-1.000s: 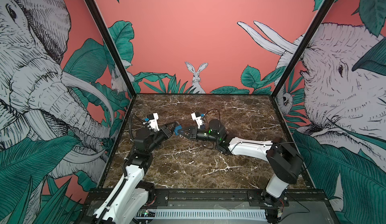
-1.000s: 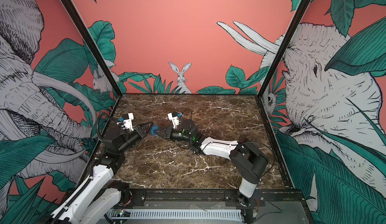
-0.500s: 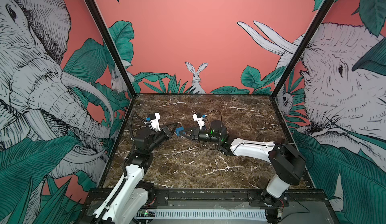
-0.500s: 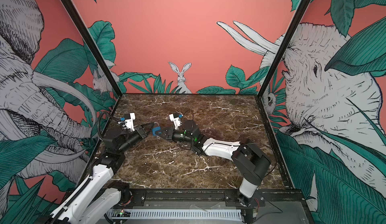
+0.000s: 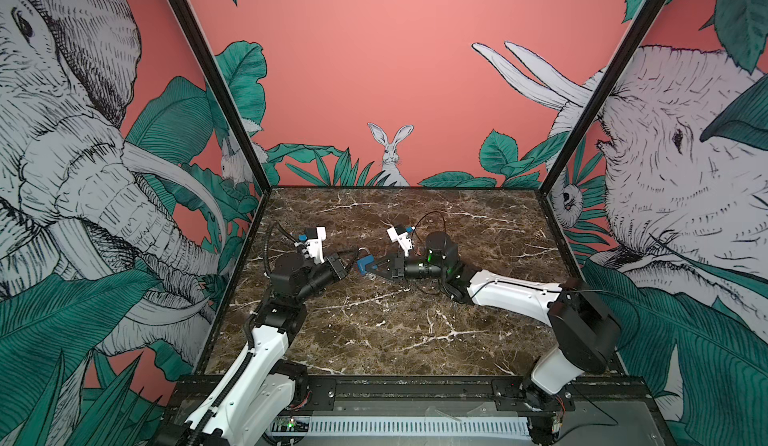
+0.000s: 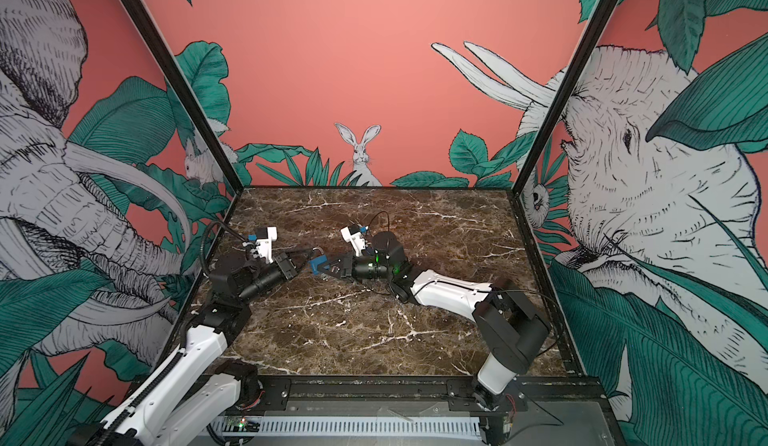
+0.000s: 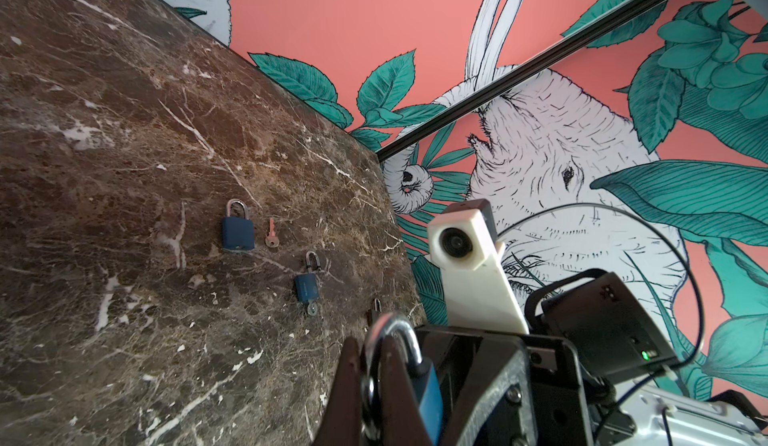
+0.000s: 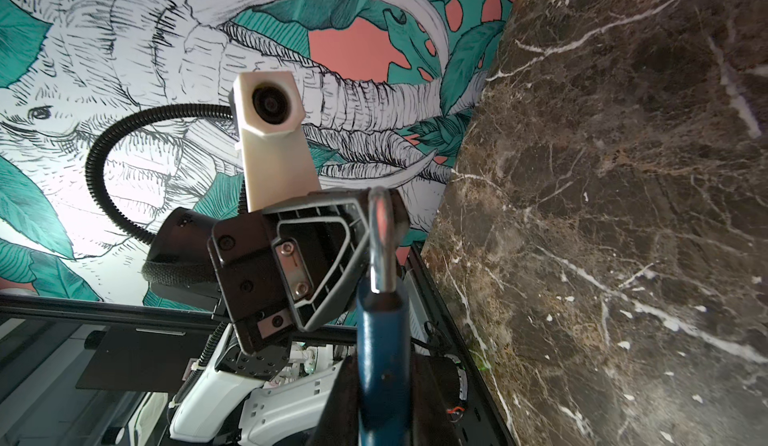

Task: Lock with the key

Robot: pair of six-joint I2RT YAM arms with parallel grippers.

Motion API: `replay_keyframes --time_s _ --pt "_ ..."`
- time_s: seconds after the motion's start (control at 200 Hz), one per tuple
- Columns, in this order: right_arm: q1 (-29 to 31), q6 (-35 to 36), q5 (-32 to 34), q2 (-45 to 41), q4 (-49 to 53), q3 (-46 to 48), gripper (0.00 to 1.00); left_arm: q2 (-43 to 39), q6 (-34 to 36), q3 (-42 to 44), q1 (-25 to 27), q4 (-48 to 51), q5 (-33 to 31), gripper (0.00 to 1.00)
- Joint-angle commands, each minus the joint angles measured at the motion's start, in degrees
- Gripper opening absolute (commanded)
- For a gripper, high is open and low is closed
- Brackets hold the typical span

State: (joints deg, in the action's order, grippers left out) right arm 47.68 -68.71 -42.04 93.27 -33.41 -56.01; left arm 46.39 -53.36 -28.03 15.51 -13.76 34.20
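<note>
Padlocks number four: the held padlock (image 5: 366,264) hangs over the marble table (image 5: 374,331), body clamped by the right gripper (image 5: 372,269), shackle (image 7: 394,331) pinched by the left gripper (image 5: 354,254); a larger padlock (image 7: 237,230) lies beside a loose key (image 7: 270,235), a smaller padlock (image 7: 307,288) carries a second key (image 7: 311,309), a fourth padlock (image 7: 376,306) mostly hidden.

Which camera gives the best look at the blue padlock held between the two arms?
The right wrist view: the padlock fills the foreground, blue body and silver shackle both clear. The left wrist view shows mainly the shackle, caught in the left gripper. In both top views it is only a tiny blue block.
</note>
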Motion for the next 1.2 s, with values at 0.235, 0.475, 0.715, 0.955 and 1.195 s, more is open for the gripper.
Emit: replay_keyframes --time_s 0.235,0.475,0.715,0.955,1.195 --pt "-3.4 4.8 1.5 -3.3 4.6 -2.5 0.00 -1.5 0.4 -0.6 2.0 -0.1 8.4 0.00" --pt "-3.9 6.3 -1.3 -2.5 6.9 -4.6 0.00 -1.5 -0.8 0.1 2.1 -3.0 10.2 0.00" --pt "-3.9 6.3 -4.3 -2.0 6.5 -5.1 0.00 -1.5 -0.2 -0.5 2.1 -3.6 10.4 0.11" --pt "-4.0 6.3 -5.7 -0.4 5.8 -4.9 0.00 -1.2 0.4 -0.4 2.1 -4.0 10.3 0.18" --pt "-3.9 6.1 -6.7 -0.4 5.2 -4.0 0.00 0.6 0.4 -0.2 2.1 -6.3 10.5 0.18"
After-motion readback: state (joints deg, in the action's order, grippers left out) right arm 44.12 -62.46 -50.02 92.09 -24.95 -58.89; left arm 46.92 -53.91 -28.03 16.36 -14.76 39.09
